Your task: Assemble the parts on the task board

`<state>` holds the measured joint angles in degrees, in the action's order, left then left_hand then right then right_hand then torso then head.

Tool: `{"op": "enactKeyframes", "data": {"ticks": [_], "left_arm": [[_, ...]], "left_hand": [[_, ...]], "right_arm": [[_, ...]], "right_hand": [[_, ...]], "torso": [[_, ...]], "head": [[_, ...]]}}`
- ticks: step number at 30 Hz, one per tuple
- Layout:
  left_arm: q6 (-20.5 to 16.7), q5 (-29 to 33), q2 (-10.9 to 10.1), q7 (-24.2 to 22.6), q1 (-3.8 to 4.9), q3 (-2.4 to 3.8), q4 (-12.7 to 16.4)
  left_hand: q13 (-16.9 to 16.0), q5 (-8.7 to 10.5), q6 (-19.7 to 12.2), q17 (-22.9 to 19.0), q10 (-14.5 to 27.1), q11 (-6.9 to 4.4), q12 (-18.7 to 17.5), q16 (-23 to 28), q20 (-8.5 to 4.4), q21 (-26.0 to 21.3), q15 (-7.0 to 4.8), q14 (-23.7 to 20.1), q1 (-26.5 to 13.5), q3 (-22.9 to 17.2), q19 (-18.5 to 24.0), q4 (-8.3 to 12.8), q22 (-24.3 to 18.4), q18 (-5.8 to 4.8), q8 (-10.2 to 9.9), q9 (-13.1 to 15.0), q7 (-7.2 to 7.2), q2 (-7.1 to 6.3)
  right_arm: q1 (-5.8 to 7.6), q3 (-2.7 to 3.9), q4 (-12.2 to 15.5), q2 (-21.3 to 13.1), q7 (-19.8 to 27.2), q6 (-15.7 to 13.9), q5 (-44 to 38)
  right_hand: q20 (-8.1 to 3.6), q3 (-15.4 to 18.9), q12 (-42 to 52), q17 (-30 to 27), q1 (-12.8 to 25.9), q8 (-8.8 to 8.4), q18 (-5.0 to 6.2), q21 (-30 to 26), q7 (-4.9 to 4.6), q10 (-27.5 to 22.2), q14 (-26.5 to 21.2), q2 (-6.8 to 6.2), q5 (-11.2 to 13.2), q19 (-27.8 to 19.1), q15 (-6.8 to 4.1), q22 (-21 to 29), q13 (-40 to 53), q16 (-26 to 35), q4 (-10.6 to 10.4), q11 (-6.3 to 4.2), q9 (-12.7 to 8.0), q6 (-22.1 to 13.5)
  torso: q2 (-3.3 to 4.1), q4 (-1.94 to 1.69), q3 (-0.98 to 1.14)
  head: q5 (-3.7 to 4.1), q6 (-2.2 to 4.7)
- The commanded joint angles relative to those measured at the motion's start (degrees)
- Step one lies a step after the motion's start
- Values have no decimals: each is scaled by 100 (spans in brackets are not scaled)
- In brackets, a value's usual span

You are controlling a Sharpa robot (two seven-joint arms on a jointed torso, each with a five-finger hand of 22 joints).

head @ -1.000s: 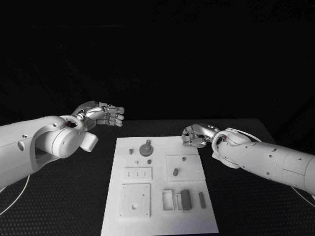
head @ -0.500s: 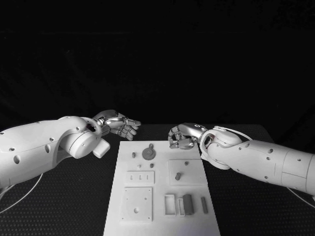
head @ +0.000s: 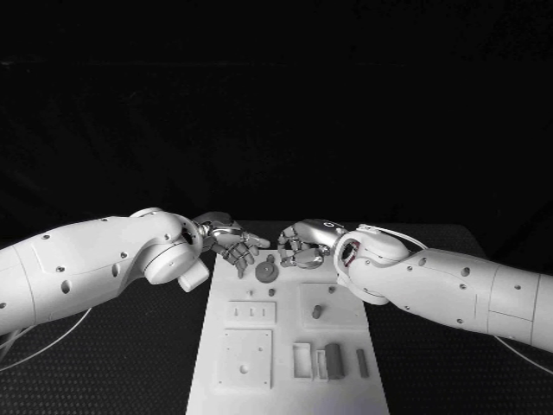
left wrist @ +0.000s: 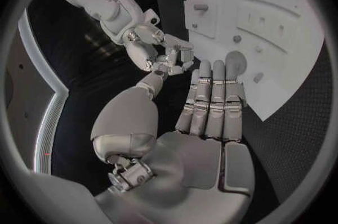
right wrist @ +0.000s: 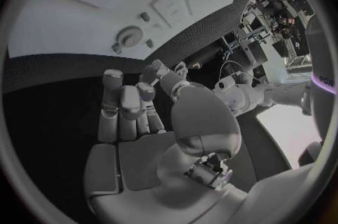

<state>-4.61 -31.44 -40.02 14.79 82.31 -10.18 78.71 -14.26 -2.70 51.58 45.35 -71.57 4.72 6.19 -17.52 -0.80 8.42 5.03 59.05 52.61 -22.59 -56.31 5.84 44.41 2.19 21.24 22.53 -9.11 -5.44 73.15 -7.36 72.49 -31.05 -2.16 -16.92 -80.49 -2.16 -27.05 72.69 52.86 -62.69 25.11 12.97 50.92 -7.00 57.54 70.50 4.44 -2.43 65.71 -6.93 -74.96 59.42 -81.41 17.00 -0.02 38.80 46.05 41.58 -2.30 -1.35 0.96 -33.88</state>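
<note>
The white task board (head: 289, 391) lies lengthwise in the middle of the black table. A grey gear (head: 267, 271) sits near its far end, with small pegs beside it. My left hand (head: 233, 245) hovers over the far left corner, fingers stretched out straight toward the gear, holding nothing. My right hand (head: 299, 245) is close beside it over the far edge, fingers curled in on nothing. The left wrist view has my left hand (left wrist: 211, 100) flat, fingertips near the gear (left wrist: 234, 61), and the right hand (left wrist: 158, 46) just beyond. In the right wrist view, my right hand (right wrist: 130, 106) curls above the board (right wrist: 84, 16) and gear (right wrist: 129, 34).
A short peg (head: 315, 309) stands in a square plate at mid board. Grey blocks (head: 330, 359) sit in slots near the front right. A square plate with holes (head: 243, 356) lies at the front left. Black table (head: 127, 363) flanks the board.
Both hands have moved inward to the board's far end and now nearly meet. The left hand's fingers are about as open as before. The camera view has shifted too.
</note>
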Motion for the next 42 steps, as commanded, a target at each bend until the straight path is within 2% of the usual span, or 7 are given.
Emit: {"op": "enactKeyframes", "data": {"ticks": [1,8,15,29,42], "left_arm": [[242,-238,44,235,-13,-4,40],[262,-240,79,215,-22,-7,112],[286,-272,138,270,-29,-7,84],[266,-351,175,353,-79,-8,12],[233,-312,163,297,-84,-8,-6]], "left_hand": [[-14,-18,-3,16,-13,18,-27,41,5,-29,-6,-17,-96,5,32,-56,12,30,-39,-10,12,-13],[-37,-18,-7,39,-2,20,-44,55,5,-41,-5,-27,-138,17,42,-105,21,33,-51,-16,11,-7],[-66,-20,-14,70,8,24,-62,72,9,-51,-2,-35,-49,-6,53,-61,37,34,-66,-22,7,56],[-87,-23,-12,89,6,25,-70,82,12,-54,0,-34,-31,-2,52,-47,50,32,-72,-25,4,109],[-102,-26,-19,101,12,28,-81,93,15,-62,3,-37,-50,5,57,-65,56,30,-83,-30,0,162]], "right_arm": [[1,5,65,36,-162,20,-145],[1,7,120,109,-187,33,-166],[0,10,188,133,-220,-16,-196],[-3,43,365,117,-270,-101,-256],[-3,43,413,192,-277,-60,-301]], "right_hand": [[-24,-28,-34,-6,-48,-17,203,19,238,-125,-12,13,-31,12,-72,-105,-7,-19,-13,-160,564,919],[-28,-37,-40,-8,-53,-28,202,21,240,-114,-3,6,-31,19,-75,-103,-14,-18,-13,-162,571,924],[-32,-44,-45,-10,-56,-36,202,23,241,-105,3,1,-31,24,-77,-102,-19,-17,-13,-164,577,929],[-40,-66,-55,-15,-65,-57,202,28,245,-84,21,-12,-31,41,-82,-98,-32,-15,-14,-168,589,942],[-44,-76,-60,-17,-68,-67,203,30,246,-75,29,-19,-31,48,-84,-97,-37,-14,-13,-170,595,948]], "torso": [[-14,-8,4],[-4,2,3],[-8,-9,6],[-4,9,3],[-12,-17,0]], "head": [[10,-10],[-7,-29],[-6,-48],[-3,-75],[17,-85]]}}
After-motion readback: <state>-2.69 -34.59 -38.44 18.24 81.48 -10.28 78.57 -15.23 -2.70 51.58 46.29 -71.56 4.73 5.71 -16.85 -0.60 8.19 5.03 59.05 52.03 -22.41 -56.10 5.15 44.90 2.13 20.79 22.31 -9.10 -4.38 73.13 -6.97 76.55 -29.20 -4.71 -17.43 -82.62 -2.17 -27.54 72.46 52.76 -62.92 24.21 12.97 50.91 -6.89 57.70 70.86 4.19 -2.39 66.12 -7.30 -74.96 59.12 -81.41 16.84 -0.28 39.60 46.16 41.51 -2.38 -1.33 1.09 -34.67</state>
